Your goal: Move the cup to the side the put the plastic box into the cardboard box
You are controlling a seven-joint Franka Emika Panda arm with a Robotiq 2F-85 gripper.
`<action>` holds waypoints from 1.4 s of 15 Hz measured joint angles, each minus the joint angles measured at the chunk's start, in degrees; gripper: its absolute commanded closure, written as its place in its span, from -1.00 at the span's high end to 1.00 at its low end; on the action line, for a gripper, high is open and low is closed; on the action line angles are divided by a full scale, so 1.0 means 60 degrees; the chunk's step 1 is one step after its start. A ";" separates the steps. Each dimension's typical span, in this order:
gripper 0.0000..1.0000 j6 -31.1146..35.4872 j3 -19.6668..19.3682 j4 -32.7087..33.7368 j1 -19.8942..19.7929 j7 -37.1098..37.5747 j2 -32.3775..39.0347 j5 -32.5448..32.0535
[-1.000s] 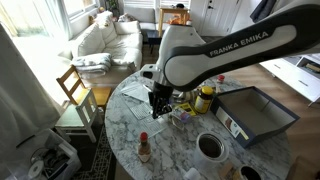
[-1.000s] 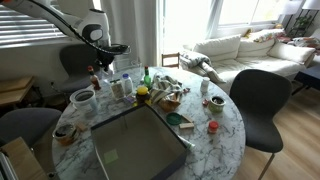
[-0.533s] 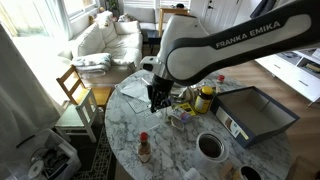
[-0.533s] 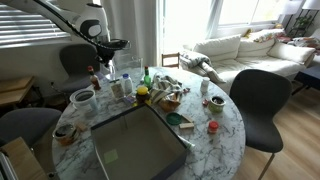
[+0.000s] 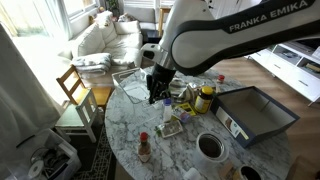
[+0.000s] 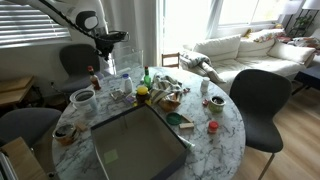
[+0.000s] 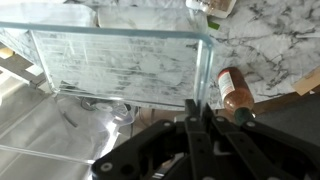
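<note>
My gripper (image 7: 198,112) is shut on one wall of the clear plastic box (image 7: 110,60) and holds it above the marble table. The held box hangs under the gripper (image 6: 110,62) in an exterior view (image 6: 122,84). My gripper also shows over the table's edge. The white-rimmed cup (image 5: 210,146) stands on the table near the cardboard box, apart from my gripper; it also shows at the table's edge (image 6: 83,99). The large cardboard box (image 5: 236,128) with grey inside lies on the table and appears in both exterior views (image 6: 100,158).
A red-capped sauce bottle (image 5: 144,147) stands near the table's edge and shows in the wrist view (image 7: 235,92). A yellow jar (image 5: 204,100) and small clutter (image 6: 168,95) crowd the table's middle. Chairs (image 6: 258,100) stand around the table.
My gripper has risen with the plastic box in it, lifting it off the table. The cup and cardboard box have not moved.
</note>
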 measured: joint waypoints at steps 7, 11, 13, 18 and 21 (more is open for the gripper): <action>-0.97 0.0393 -0.0050 -0.0506 0.0084 0.1058 -0.0849 -0.0102; -0.97 0.0464 -0.0125 -0.1260 0.0276 0.2857 -0.1924 -0.0692; -0.97 0.0464 -0.0200 -0.1692 0.0375 0.4021 -0.2515 -0.1218; -0.97 0.0329 -0.0440 -0.2869 0.0406 0.6879 -0.4043 -0.2304; -0.88 0.0228 -0.0654 -0.3483 0.0398 0.7481 -0.4733 -0.2394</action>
